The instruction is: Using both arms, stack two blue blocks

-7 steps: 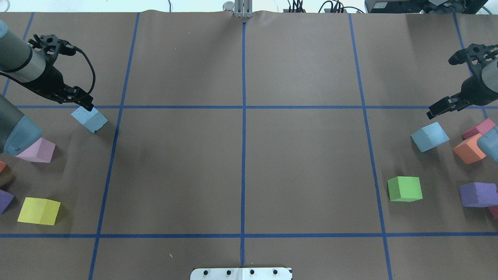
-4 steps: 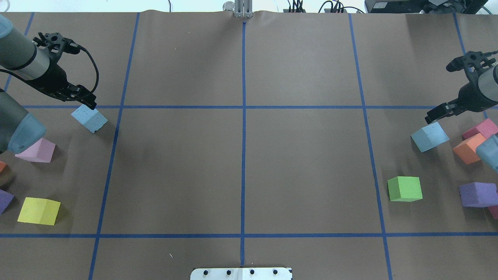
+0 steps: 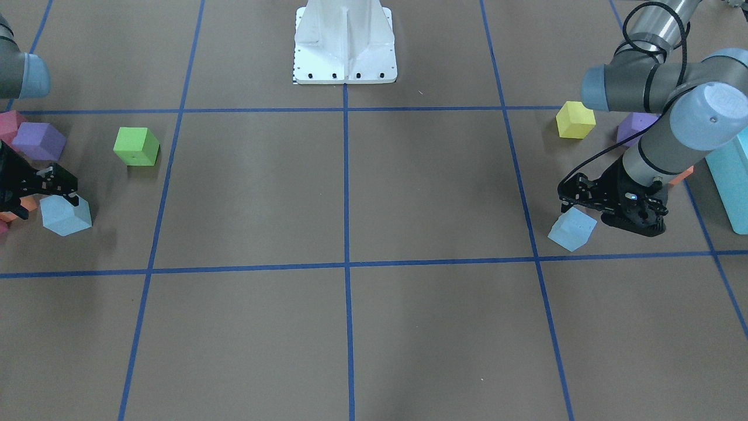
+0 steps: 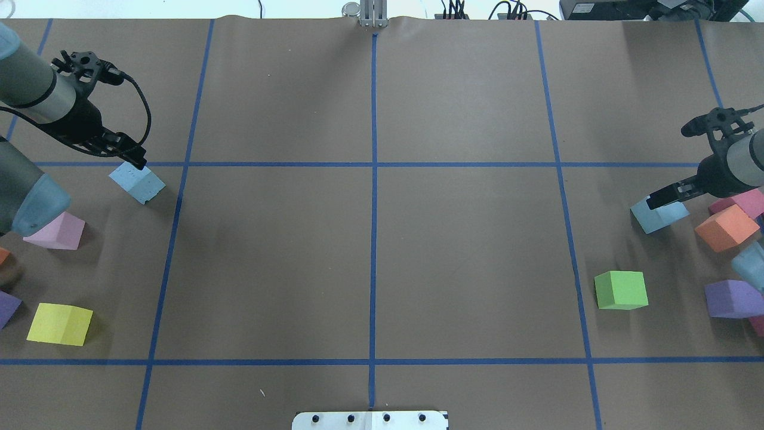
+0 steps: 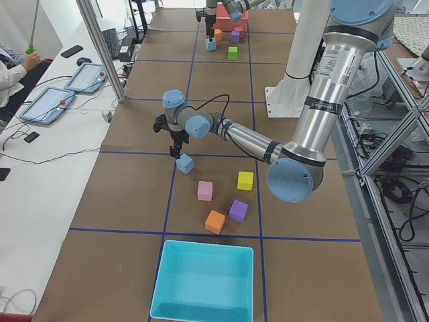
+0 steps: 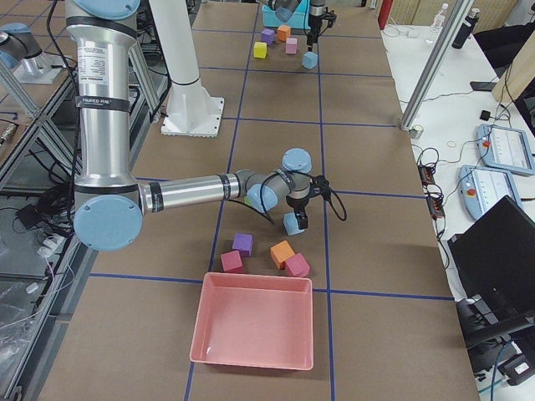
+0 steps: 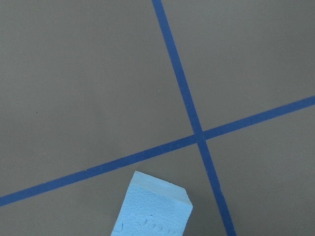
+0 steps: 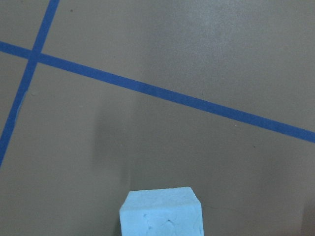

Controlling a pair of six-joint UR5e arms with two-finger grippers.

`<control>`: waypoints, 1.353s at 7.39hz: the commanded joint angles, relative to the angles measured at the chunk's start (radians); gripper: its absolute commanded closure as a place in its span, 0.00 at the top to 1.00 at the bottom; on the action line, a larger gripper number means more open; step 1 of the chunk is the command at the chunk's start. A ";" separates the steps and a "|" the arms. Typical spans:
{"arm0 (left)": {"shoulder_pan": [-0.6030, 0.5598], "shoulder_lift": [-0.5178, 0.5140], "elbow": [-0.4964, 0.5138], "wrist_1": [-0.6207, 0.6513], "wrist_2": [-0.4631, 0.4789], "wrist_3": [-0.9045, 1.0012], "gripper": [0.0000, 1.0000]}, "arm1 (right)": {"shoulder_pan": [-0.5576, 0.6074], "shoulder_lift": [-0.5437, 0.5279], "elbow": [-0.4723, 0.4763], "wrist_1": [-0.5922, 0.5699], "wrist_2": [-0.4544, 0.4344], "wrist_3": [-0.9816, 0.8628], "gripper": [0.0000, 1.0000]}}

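One pale blue block (image 4: 137, 182) lies on the left side of the table; it also shows in the front view (image 3: 571, 229) and the left wrist view (image 7: 152, 211). My left gripper (image 4: 128, 155) hangs just above its far edge and looks open and empty. The second blue block (image 4: 656, 216) lies on the right side; it also shows in the front view (image 3: 65, 215) and the right wrist view (image 8: 161, 214). My right gripper (image 4: 665, 196) is low over its top, looks open, and holds nothing.
Pink (image 4: 57, 232), yellow (image 4: 59, 323) and purple (image 4: 7, 307) cubes lie near the left block. Green (image 4: 621, 290), orange (image 4: 723, 228), magenta (image 4: 746, 203) and purple (image 4: 728, 298) cubes lie near the right one. A turquoise bin (image 5: 204, 282) and a red bin (image 6: 255, 330) stand at the table's ends.
My right gripper has come down and toward the right blue block and now overlaps its top. My left gripper has shifted slightly and stays at the left block's far edge.
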State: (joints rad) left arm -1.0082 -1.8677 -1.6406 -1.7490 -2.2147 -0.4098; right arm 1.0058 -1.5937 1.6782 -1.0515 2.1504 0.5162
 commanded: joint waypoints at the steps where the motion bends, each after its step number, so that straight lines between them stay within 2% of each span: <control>1: 0.000 -0.001 0.011 -0.001 0.003 0.009 0.99 | -0.018 -0.003 -0.006 0.034 -0.014 0.009 0.97; 8: 0.003 -0.014 0.053 -0.007 0.004 0.011 0.99 | -0.026 -0.020 -0.029 0.042 -0.023 -0.022 0.94; 10: 0.006 -0.019 0.054 -0.007 0.004 0.011 0.99 | -0.030 -0.011 -0.043 0.054 -0.024 -0.021 0.90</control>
State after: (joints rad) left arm -1.0036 -1.8837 -1.5872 -1.7559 -2.2103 -0.3987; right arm 0.9791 -1.6107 1.6434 -1.0053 2.1278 0.4944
